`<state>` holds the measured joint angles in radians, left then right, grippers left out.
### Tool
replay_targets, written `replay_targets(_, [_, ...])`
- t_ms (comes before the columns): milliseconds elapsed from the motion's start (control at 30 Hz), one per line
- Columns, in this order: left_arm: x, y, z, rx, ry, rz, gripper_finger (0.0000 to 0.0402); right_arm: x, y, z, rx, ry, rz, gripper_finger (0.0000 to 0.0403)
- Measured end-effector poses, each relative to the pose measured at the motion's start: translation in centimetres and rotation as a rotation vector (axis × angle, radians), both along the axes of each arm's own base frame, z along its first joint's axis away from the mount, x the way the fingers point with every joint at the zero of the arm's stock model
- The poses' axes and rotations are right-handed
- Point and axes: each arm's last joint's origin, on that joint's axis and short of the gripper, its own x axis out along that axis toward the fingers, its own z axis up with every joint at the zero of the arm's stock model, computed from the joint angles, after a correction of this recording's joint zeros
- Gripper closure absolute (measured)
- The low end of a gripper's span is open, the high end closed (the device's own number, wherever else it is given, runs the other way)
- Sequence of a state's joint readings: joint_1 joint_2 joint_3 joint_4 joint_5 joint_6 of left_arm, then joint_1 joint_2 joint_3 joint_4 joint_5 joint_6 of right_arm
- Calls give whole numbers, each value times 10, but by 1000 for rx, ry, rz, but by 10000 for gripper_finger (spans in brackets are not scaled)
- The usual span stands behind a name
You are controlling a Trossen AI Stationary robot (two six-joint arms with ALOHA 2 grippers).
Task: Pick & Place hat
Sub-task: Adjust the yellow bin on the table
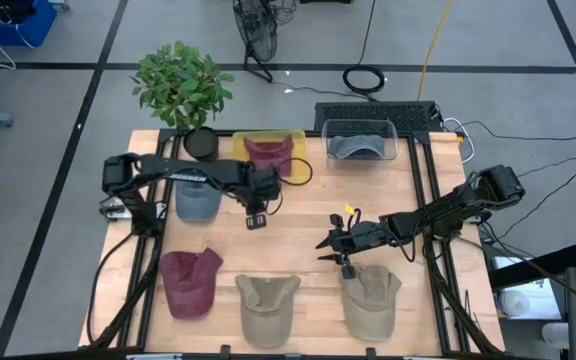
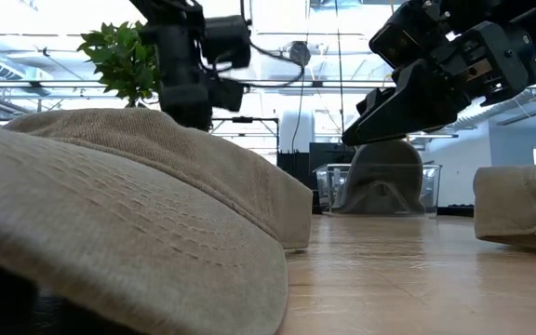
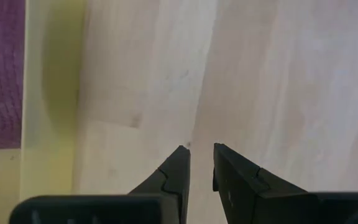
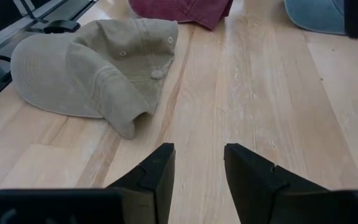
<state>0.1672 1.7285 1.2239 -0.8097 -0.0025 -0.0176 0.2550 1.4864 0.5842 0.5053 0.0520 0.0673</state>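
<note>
Several caps lie brim-flat on the wooden table: a blue-grey one (image 1: pixel 198 200), a maroon one (image 1: pixel 190 282) and two beige ones (image 1: pixel 268 306) (image 1: pixel 370 300). Another maroon hat (image 1: pixel 268 150) lies in a yellow tray (image 1: pixel 240 140), and a grey hat (image 1: pixel 360 146) in a clear bin (image 1: pixel 393 128). My left gripper (image 1: pixel 255 219) (image 3: pixel 201 149) points down over bare wood beside the tray, narrowly open and empty. My right gripper (image 1: pixel 328 248) (image 4: pixel 197 149) hovers above the table's middle, open and empty, facing the left beige cap (image 4: pixel 98 62).
A potted plant (image 1: pixel 183 90) stands at the table's far left corner. A keyboard (image 1: pixel 373 110) lies behind the clear bin. Bare wood (image 1: pixel 298 240) spreads between the two grippers. In the low view the near beige cap (image 2: pixel 128 214) fills the foreground.
</note>
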Motion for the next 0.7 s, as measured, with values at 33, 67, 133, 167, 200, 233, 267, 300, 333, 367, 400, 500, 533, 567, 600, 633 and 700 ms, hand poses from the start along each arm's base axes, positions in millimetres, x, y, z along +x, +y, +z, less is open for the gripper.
replay_targets(33, [0, 1, -3, 0, 10, -2, 325, 0, 0, 0, 0, 0, 0, 277])
replay_targets(67, [1, 3, -5, 0, 17, -1, 325, 0, 0, 0, 0, 0, 0, 277])
replay_targets(133, [3, 5, -10, 0, 26, -3, 325, 0, 0, 0, 0, 1, 0, 277])
replay_targets(167, [4, 6, -13, 1, 32, -7, 325, 0, 0, 0, -1, 3, 0, 277])
replay_targets(200, [6, 8, -17, 1, 41, -7, 325, 0, 0, -1, -2, 6, 0, 277])
replay_targets(233, [7, 10, -21, 5, 52, -7, 325, 0, 0, -1, -2, 8, 0, 277])
replay_targets(267, [7, 14, -25, 12, 65, -3, 325, 0, 0, -1, -2, 8, 0, 277])
replay_targets(300, [7, 17, -30, 21, 81, 2, 325, 0, 0, -1, -2, 8, 0, 277])
replay_targets(333, [7, 21, -34, 36, 96, 10, 325, 0, 0, -1, -2, 8, 0, 277])
replay_targets(367, [7, 25, -38, 50, 110, 19, 325, 0, 0, -1, -2, 8, 0, 277])
replay_targets(400, [7, 30, -42, 68, 126, 33, 325, 0, 0, -1, -2, 8, 0, 277])
replay_targets(500, [6, 46, -52, 112, 162, 85, 325, 0, 0, -1, -2, 9, 0, 277])
replay_targets(533, [5, 51, -54, 121, 166, 100, 325, 0, 0, -1, -2, 9, 0, 277])
replay_targets(567, [5, 56, -56, 124, 166, 114, 325, 0, 0, -1, -2, 9, 0, 277])
replay_targets(600, [4, 60, -57, 123, 168, 124, 325, 0, 0, -1, -2, 9, 0, 277])
replay_targets(633, [3, 64, -58, 122, 170, 134, 325, 0, 0, -1, -2, 9, 0, 277])
replay_targets(700, [1, 71, -57, 129, 158, 153, 325, 0, 0, -1, -2, 9, 0, 277])
